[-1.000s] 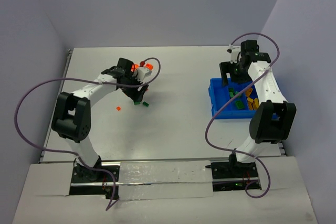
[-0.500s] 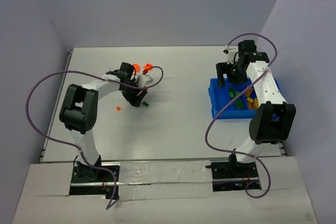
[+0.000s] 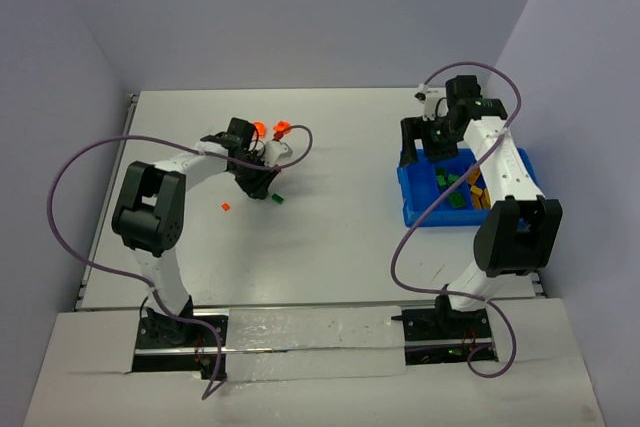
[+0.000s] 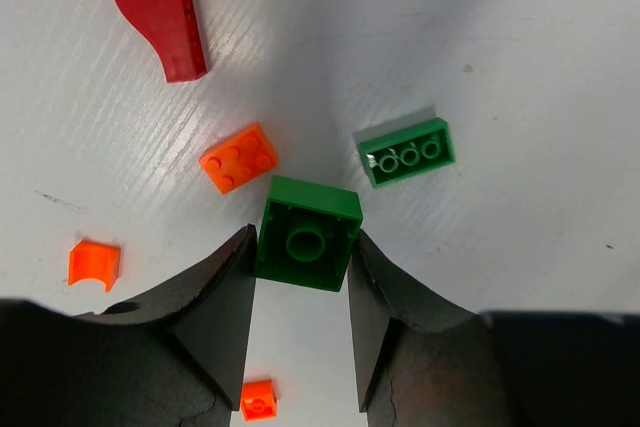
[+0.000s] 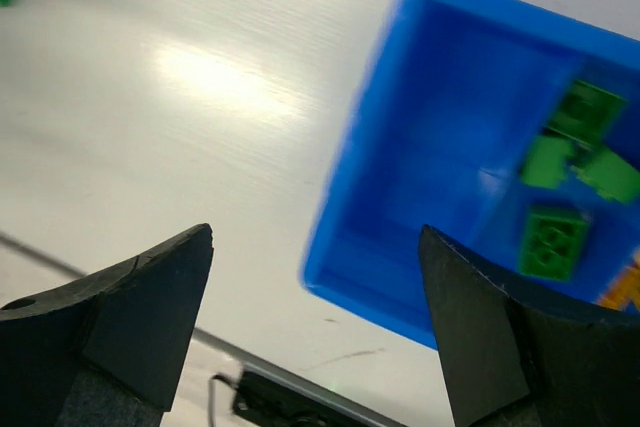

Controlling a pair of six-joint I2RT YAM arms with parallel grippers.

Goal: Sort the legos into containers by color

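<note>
My left gripper (image 4: 302,239) is low over the table, its jaws pressed against both sides of a square green lego (image 4: 305,235) that lies studs-down. Around it lie a second green lego (image 4: 405,152), an orange lego (image 4: 239,157), a red curved piece (image 4: 160,22), an orange curved piece (image 4: 94,262) and a tiny orange lego (image 4: 259,399). In the top view the left gripper (image 3: 262,185) sits beside a green lego (image 3: 277,198). My right gripper (image 3: 425,142) hangs open and empty over the far left corner of the blue bin (image 3: 420,209), which holds green legos (image 5: 552,242) in one of its containers.
Two orange pieces (image 3: 270,129) lie just beyond the left gripper, and a single orange lego (image 3: 226,207) lies nearer the arms. The left arm's purple cable (image 3: 300,142) loops over the lego pile. The bin's wall (image 5: 370,207) runs between the right fingers.
The left jaws have narrowed onto the square green lego after the arm dropped lower. The right gripper has drifted left, from over the bin toward its far left corner.
</note>
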